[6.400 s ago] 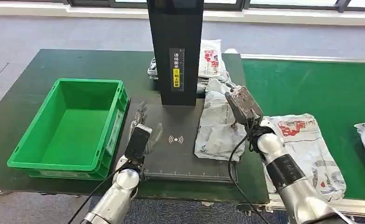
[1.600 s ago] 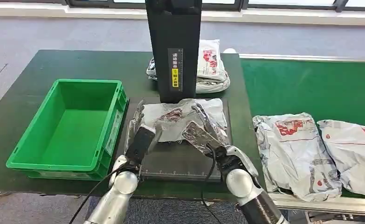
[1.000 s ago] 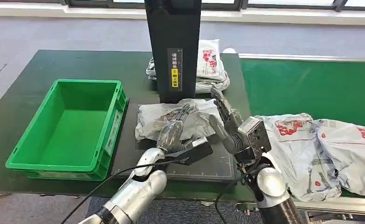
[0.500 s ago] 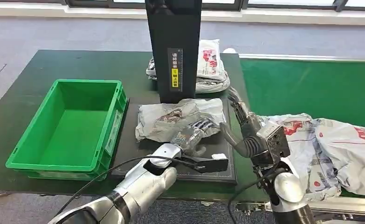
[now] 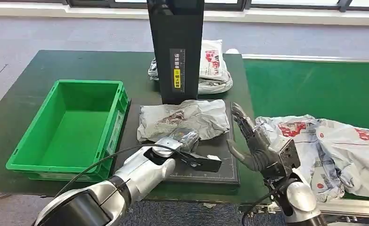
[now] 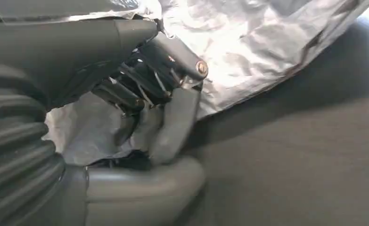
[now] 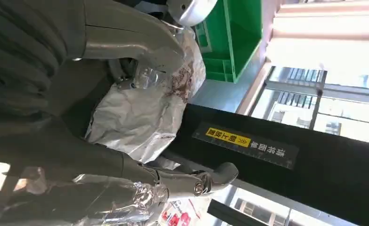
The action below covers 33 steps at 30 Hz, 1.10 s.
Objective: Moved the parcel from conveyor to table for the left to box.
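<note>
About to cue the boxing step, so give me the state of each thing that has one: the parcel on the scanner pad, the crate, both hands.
Parcel: flat on the scanner pad, crumpled.
Green crate: upright, empty.
Left hand: fingers closed on the parcel's near edge.
Right hand: open, holding nothing, beside the pad.
Conveyor parcels: lying overlapped.

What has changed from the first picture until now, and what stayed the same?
The right hand carried the grey parcel onto the scanner plate, released it and pulled back. The left hand reached across and now grips the parcel's edge. The green crate stayed in place, empty.
</note>
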Each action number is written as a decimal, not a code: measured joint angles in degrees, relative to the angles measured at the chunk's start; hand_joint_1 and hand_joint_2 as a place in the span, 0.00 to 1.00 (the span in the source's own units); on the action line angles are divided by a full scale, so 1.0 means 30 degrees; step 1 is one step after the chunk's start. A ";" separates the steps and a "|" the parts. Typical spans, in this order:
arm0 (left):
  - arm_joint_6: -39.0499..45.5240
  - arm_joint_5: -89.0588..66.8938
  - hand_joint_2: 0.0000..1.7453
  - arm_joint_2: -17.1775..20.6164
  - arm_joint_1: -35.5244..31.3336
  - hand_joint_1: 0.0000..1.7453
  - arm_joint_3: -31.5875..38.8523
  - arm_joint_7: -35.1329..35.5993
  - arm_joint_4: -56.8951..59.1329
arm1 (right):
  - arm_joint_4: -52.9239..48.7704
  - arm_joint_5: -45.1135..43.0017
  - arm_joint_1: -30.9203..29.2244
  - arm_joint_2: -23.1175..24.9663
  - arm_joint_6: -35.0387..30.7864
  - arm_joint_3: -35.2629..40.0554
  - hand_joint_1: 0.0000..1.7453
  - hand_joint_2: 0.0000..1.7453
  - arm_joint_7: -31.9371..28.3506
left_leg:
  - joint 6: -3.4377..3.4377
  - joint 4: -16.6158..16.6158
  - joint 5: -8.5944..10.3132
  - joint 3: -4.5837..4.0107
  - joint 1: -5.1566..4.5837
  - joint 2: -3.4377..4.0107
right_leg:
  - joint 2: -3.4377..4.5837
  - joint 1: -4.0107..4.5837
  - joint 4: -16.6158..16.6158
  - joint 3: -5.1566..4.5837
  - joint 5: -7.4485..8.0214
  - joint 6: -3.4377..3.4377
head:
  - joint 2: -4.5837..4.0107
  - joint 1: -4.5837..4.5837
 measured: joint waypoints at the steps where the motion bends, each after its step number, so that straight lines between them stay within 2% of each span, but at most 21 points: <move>1: 0.0000 -0.0260 1.00 0.0007 -0.0070 1.00 -0.0087 0.0253 0.0101 | 0.0000 -0.0115 0.0035 -0.0057 0.0108 0.0000 0.00 1.00 -0.0094 | 0.0000 0.0000 0.0000 -0.0002 0.0000 0.0000 | 0.0000 0.0000 0.0000 0.0000 0.0000 0.0000 | 0.0000 0.0000; 7: 0.0876 -0.1974 1.00 0.0321 -0.0397 1.00 -0.1108 0.1953 0.0539 | 0.0000 -0.0896 0.0133 -0.0670 0.0539 0.0015 0.00 1.00 -0.0670 | 0.0003 0.0001 0.0004 0.0000 0.0000 -0.0004 | -0.0004 0.0000 0.0001 0.0003 0.0002 0.0000 | 0.0000 0.0000; 12: 0.6322 -0.2578 1.00 0.0590 -0.1196 1.00 -0.1275 0.3299 0.0342 | -0.0211 -0.0591 0.0618 -0.0714 0.0561 0.0015 0.00 1.00 -0.0802 | 0.0001 0.0000 0.0010 -0.0010 0.0001 -0.0036 | -0.0033 0.0001 0.0007 0.0006 0.0002 0.0000 | 0.0000 0.0000; 15: 0.6947 -0.2717 1.00 0.0656 -0.1728 1.00 -0.1275 0.3474 0.0110 | -0.0372 -0.0547 0.0815 -0.0707 0.0539 0.0015 0.00 1.00 -0.0831 | 0.0001 0.0000 0.0009 -0.0007 0.0001 -0.0033 | -0.0027 0.0000 0.0007 0.0006 0.0002 0.0000 | 0.0000 0.0000; 19: 1.0378 -0.3155 1.00 0.0882 -0.1999 1.00 -0.1114 0.3948 -0.1059 | -0.0693 -0.0415 0.1258 -0.0707 0.0474 0.0015 0.00 1.00 -0.0852 | 0.0002 0.0001 0.0011 -0.0011 0.0000 -0.0053 | -0.0055 0.0000 0.0006 0.0006 0.0001 0.0000 | 0.0000 0.0000; 21: 1.0981 -0.3475 1.00 0.1137 -0.2204 1.00 -0.0720 0.3948 -0.2021 | -0.0853 -0.0444 0.1489 -0.0714 0.0473 0.0015 0.00 1.00 -0.0896 | 0.0003 0.0001 0.0009 -0.0009 0.0000 -0.0046 | -0.0046 0.0001 0.0006 0.0008 0.0001 0.0000 | -0.0007 0.0000; 22: 1.1060 -0.3570 1.00 0.1217 -0.2244 0.63 -0.0618 0.3948 -0.2348 | -0.0882 -0.0466 0.1520 -0.0721 0.0466 0.0015 0.00 1.00 -0.0918 | 0.0002 0.0001 0.0009 -0.0006 0.0000 -0.0042 | -0.0044 0.0000 0.0006 0.0007 0.0002 0.0000 | 0.0000 0.0000; 23: 1.1089 -0.3770 0.00 0.1366 -0.2197 0.00 -0.0362 0.3941 -0.3039 | -0.0926 -0.0480 0.1610 -0.0728 0.0466 0.0015 0.00 1.00 -0.0925 | 0.0002 0.0001 0.0008 0.0000 -0.0002 -0.0033 | -0.0023 -0.0003 0.0006 0.0006 0.0001 0.0000 | 0.0000 0.0000; 28: 1.1731 -0.5035 0.00 0.2200 -0.1676 0.00 0.1299 0.3788 -0.7202 | -0.1465 -0.0524 0.2152 -0.0765 0.0211 0.0015 0.00 1.00 -0.0911 | 0.0001 -0.0001 0.0009 -0.0002 0.0001 -0.0031 | -0.0022 0.0001 0.0007 0.0004 0.0001 0.0000 | 0.0000 0.0000; 33: 1.1643 -0.5537 0.00 0.2528 -0.1082 0.00 0.2638 0.3781 -0.9903 | -0.1632 -0.0619 0.2408 -0.0962 0.0080 -0.0044 0.00 1.00 -0.0809 | 0.0002 -0.0001 0.0009 -0.0004 0.0002 -0.0035 | -0.0031 0.0001 0.0005 0.0007 0.0000 0.0001 | 0.0000 0.0000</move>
